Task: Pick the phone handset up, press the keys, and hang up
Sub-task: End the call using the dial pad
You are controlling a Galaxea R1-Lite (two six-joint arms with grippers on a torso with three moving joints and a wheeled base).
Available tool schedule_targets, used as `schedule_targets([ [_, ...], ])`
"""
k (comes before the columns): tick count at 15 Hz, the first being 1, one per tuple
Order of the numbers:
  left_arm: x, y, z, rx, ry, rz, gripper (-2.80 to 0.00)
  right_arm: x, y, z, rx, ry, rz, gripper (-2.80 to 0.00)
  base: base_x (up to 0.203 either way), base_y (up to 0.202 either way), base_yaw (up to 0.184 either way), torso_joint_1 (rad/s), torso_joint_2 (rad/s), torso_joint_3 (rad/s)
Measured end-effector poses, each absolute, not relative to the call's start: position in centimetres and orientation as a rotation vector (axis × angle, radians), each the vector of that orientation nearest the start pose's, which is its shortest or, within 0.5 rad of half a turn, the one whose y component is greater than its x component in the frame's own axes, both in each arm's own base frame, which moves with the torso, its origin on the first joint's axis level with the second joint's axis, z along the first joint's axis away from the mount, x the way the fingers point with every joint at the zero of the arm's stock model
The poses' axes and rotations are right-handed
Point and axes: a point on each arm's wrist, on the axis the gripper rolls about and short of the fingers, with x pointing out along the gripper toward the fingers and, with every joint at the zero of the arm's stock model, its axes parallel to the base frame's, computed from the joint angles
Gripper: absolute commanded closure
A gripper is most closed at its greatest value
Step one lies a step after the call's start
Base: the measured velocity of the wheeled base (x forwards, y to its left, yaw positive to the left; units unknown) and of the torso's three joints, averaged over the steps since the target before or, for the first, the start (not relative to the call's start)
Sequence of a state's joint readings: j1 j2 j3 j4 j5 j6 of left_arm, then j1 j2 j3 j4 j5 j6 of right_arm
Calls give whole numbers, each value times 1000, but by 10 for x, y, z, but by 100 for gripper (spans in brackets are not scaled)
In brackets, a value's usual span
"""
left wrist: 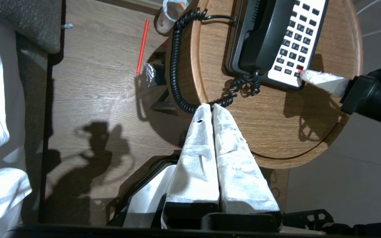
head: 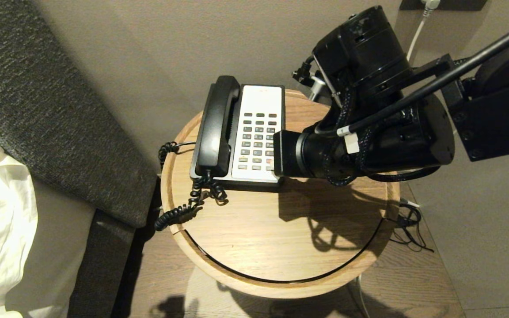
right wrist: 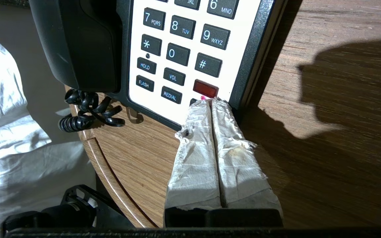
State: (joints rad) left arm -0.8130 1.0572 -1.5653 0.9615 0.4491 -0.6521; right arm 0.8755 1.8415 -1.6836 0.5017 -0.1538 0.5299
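Handset [head: 215,126] cradled on phone base [head: 259,99] atop round wooden table [head: 281,229], lift not evident; right gripper [right wrist: 210,102], fingers pressed together and empty, tips at keys [right wrist: 177,49] by red button [right wrist: 205,88]. Left gripper [left wrist: 209,106] likewise closed, empty, over table edge near coiled cord [left wrist: 177,66]. Legible key labels: HOLD, FLASH, VOL, REDIAL, PQRS, TUV, WXYZ.

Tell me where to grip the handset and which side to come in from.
Grip the handset at its narrow middle bar, coming from above. It lies in the cradle along the phone's left edge, with bulky rounded ends and the coiled cord at the near end. The keys crowd its right side, so one finger probably goes there and the other over the open left edge.
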Motion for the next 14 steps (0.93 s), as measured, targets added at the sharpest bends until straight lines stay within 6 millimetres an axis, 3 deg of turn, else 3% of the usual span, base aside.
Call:
schedule_targets([
  [4, 44, -32, 363, -367, 474, -220, 0, 224, 263, 270, 141, 749, 516, 0, 0, 0, 0, 0, 0, 0],
  [14, 40, -27, 359, -371, 473, -211, 0, 210, 267, 295, 204, 724, 557, 0, 0, 0, 0, 0, 0, 0],
])
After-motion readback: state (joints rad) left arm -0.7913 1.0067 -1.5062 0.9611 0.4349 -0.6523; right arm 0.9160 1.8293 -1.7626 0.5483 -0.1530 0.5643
